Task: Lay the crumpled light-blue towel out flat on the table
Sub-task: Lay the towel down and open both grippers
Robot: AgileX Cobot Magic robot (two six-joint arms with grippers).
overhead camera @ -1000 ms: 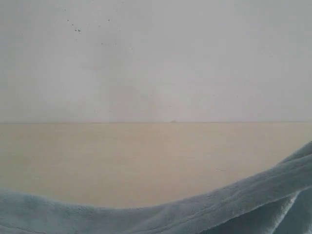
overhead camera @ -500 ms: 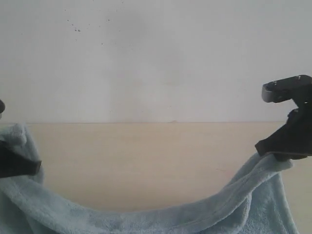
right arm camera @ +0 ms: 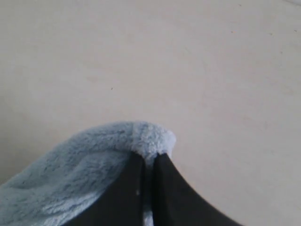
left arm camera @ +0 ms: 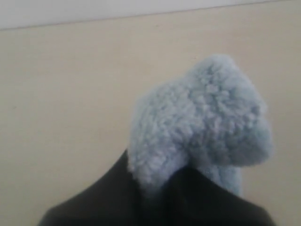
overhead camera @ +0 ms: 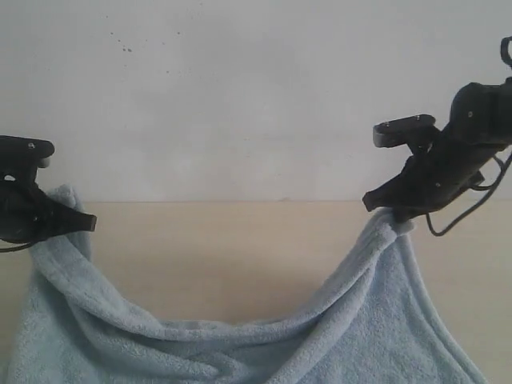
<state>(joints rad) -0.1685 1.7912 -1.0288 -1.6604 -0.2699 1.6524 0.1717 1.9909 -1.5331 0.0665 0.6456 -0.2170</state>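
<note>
step: lift and stretch; we judge the towel (overhead camera: 360,320) mid-task, not yet flat.
left fingers (overhead camera: 70,222): clenched on a bunched towel edge, raised above the bench (overhead camera: 224,248).
right fingers (overhead camera: 389,202): clenched on another bunch of edge, likewise above the bench.
towel: hung between the two grips, top edge sagging in a deep curve toward the bench; lower part creased, running out of view.
next: we reckon the arms must part to take out the sag, then lower evenly onto the bench.

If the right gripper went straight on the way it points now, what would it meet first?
Beyond the towel corner pinched in its jaws, the right gripper faces only bare table, so probably that surface; depth is unclear.
</note>
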